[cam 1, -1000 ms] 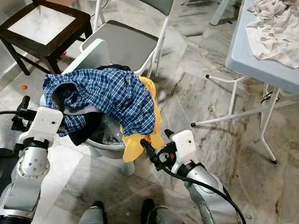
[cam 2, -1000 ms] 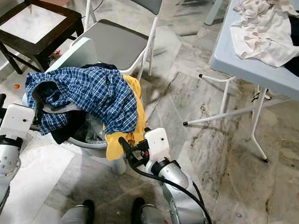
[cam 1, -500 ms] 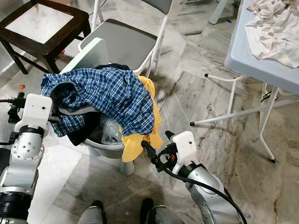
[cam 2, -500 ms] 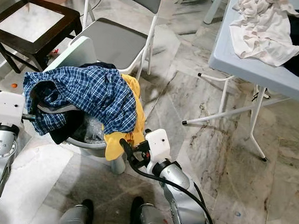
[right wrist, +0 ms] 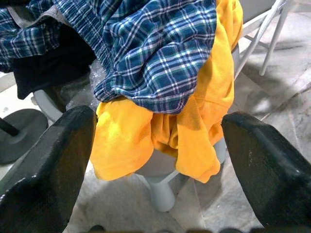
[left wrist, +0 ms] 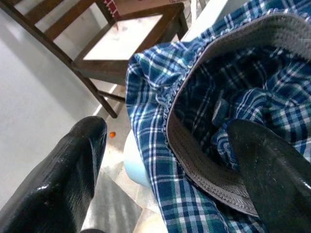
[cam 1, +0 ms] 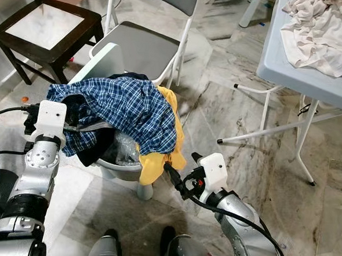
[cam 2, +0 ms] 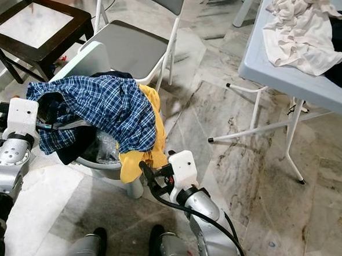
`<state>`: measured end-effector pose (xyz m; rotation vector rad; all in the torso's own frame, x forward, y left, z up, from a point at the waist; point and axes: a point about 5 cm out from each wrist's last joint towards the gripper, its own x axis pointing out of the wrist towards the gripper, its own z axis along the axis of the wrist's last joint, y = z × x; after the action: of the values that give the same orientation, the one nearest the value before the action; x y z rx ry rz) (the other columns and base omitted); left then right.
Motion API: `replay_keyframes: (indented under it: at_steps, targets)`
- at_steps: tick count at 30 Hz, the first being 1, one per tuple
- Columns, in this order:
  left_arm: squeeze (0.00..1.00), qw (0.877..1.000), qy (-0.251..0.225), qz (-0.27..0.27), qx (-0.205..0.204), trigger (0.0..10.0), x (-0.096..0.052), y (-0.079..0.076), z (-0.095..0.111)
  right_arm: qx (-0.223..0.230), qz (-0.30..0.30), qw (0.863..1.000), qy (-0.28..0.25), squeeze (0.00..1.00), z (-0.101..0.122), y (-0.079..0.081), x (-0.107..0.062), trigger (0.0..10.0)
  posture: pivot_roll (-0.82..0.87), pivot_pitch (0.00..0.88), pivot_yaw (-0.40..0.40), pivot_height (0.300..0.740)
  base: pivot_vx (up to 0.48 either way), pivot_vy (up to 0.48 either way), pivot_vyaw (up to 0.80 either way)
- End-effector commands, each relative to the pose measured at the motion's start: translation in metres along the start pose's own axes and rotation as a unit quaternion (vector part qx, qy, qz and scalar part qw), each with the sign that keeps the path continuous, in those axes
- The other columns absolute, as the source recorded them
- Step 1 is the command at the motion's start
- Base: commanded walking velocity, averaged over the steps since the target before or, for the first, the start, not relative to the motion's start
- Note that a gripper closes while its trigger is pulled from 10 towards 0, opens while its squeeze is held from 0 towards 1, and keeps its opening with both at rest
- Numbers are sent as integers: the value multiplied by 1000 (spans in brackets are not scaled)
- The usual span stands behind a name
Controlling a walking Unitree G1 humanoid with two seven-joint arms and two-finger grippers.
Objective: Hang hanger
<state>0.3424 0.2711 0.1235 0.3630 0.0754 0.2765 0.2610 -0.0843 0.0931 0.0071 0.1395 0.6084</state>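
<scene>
Left gripper (left wrist: 165,160), fingers spread, straddles the grey waistband edge of the plaid garment (cam 1: 126,105) heaped on the basket (cam 1: 119,170) at centre-left; closing squarely on that hem should give a firm hold. Right gripper (right wrist: 155,160), also spread, faces the yellow cloth (right wrist: 165,126). No hanger is discernible. The left wrist view reveals the waistband's inner lining.

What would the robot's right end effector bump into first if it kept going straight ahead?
Probably the yellow cloth hanging over the basket's edge. The right end effector is open and pointed right at it, with the blue checked garment just above. How far off it is, I can't tell.
</scene>
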Motion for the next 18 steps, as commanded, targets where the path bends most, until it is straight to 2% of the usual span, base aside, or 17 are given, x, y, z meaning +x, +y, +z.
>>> replay_keyframes:
  at_steps: [1,2,3,4,13,14,15,16,17,18]
  targets:
    - [0,1000,12,7,-1,8941,0,2,-6,3,-4,1000,8,0,-3,0,-5,10000,19,308,-97,740,0,0,0]
    - [0,1000,13,7,-1,8941,1,2,-7,3,-4,1000,8,0,-3,0,-5,10000,19,308,-97,740,0,0,0]
    - [0,1000,18,9,-5,3255,2,2,-8,4,-5,1000,8,0,-3,0,-6,10000,5,315,-96,740,0,0,0]
    - [0,1000,26,10,-10,0,3,1,-10,5,-9,1000,10,0,-4,0,-8,10000,-1,317,-95,740,0,0,0]
    - [0,1000,23,4,-17,0,9,-5,-6,5,-23,1000,16,0,-7,0,-16,10000,-25,326,-85,740,0,0,0]
    - [0,1000,22,4,-17,1843,9,-5,-6,5,-23,1000,16,0,-6,0,-15,10000,-26,325,-84,740,0,0,0]
    - [0,1000,22,4,-17,1843,9,-5,-6,5,-23,1000,16,0,-6,0,-15,10000,-25,325,-84,740,0,0,0]
    - [0,1000,21,5,-18,2706,10,-5,-5,5,-24,1000,16,0,-6,0,-15,10000,-25,325,-84,740,0,0,0]
    - [0,1000,21,6,-19,2706,10,-4,-5,5,-24,1000,16,0,-5,0,-15,10000,-25,325,-84,740,0,0,0]
    - [0,1000,22,7,-18,4353,10,-3,-5,5,-24,1000,16,0,-5,0,-15,10000,-24,324,-84,740,0,0,0]
